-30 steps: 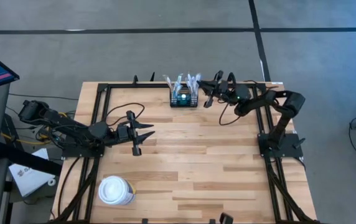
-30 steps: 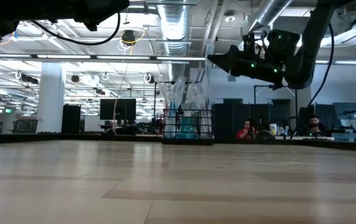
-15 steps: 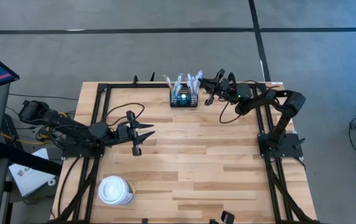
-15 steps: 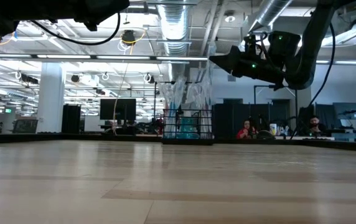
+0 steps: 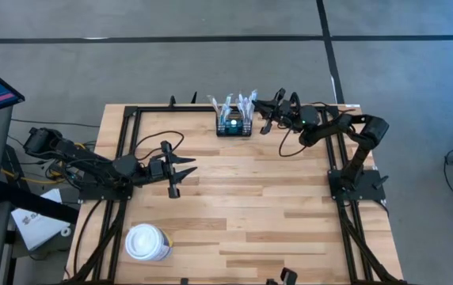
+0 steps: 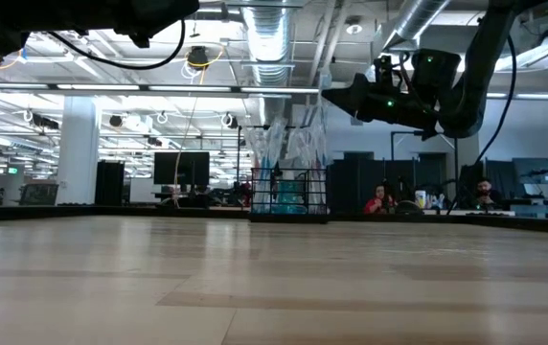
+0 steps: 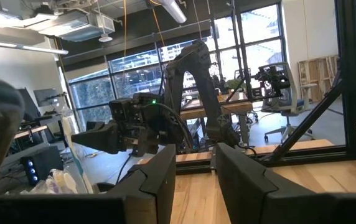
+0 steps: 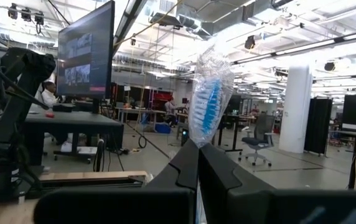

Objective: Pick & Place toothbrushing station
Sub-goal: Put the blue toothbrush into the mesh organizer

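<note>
The black wire-mesh organiser [image 5: 234, 127] stands on its base at the table's far edge, with several plastic-wrapped toothbrushes upright in it; it also shows in the low view [image 6: 288, 196]. My right gripper [image 5: 261, 120] is level at the organiser's right side and shut on a wrapped blue-bristled toothbrush [image 8: 208, 99]. In the low view this gripper [image 6: 324, 92] is above the organiser's top. My left gripper [image 5: 185, 176] is open and empty over the table's left middle, far from the organiser. My right gripper pinches the clear-wrapped toothbrush [image 8: 198, 144] between its two fingertips, below the bristle head. The fingers come level from the table's right side. The head end stands upright above the fingers. The fingers hide the lower end, so I cannot tell whether it still sits in the organiser.
A white lidded paper cup [image 5: 147, 242] stands at the table's near left. A black frame rail [image 5: 171, 109] runs along the far edge. Bare wooden tabletop [image 5: 250, 206] lies between the arms. People sit in the room beyond the table [image 6: 379, 201].
</note>
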